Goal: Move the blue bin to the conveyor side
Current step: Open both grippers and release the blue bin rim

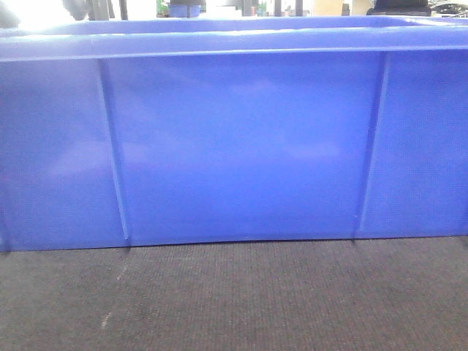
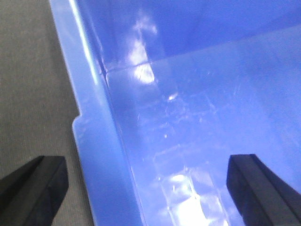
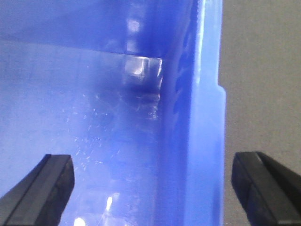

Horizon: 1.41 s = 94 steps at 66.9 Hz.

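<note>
No text, label, brand, number or sign can be read in any of the three views. The blue bin (image 1: 241, 146) shows only plain glossy walls with thin ribs (nothing printed or moulded), and the dark textured surface (image 1: 234, 300) in front of it is unmarked but for faint pale scuffs.

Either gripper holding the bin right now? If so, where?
Nothing held. Left gripper and right gripper are both open, each straddling a side wall of the blue bin, fingers clear of the plastic.
</note>
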Each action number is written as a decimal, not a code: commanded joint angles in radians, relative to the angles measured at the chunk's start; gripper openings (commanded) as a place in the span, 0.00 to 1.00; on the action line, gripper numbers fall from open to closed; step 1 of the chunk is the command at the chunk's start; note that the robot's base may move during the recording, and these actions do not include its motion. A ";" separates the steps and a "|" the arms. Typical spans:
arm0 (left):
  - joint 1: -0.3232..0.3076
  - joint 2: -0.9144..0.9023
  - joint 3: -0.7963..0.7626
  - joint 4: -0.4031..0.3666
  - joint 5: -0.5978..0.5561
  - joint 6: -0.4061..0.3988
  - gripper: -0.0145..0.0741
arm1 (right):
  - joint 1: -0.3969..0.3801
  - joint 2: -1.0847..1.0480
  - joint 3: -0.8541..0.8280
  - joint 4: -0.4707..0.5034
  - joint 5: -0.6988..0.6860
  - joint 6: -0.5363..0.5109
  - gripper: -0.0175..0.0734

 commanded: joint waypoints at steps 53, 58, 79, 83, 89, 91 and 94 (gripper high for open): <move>-0.001 -0.790 0.467 0.027 -0.192 -0.011 0.16 | -0.001 -0.833 0.591 -0.012 -0.292 -0.006 0.10; -0.001 -0.876 0.579 0.029 -0.261 -0.011 0.15 | -0.001 -0.935 0.719 -0.012 -0.371 -0.006 0.10; -0.001 -1.320 1.064 0.037 -0.605 -0.011 0.15 | -0.001 -1.423 1.185 -0.012 -0.582 -0.006 0.10; -0.001 -1.392 1.117 0.037 -0.630 -0.011 0.15 | -0.001 -1.498 1.224 -0.012 -0.616 -0.006 0.10; -0.001 -1.496 1.190 0.037 -0.659 -0.011 0.15 | -0.001 -1.608 1.255 -0.012 -0.636 -0.006 0.10; -0.001 -1.519 1.203 0.037 -0.662 -0.011 0.15 | -0.001 -1.633 1.257 -0.012 -0.636 -0.006 0.10; -0.001 -1.554 1.218 0.037 -0.662 -0.011 0.15 | -0.001 -1.649 1.257 -0.012 -0.634 -0.006 0.10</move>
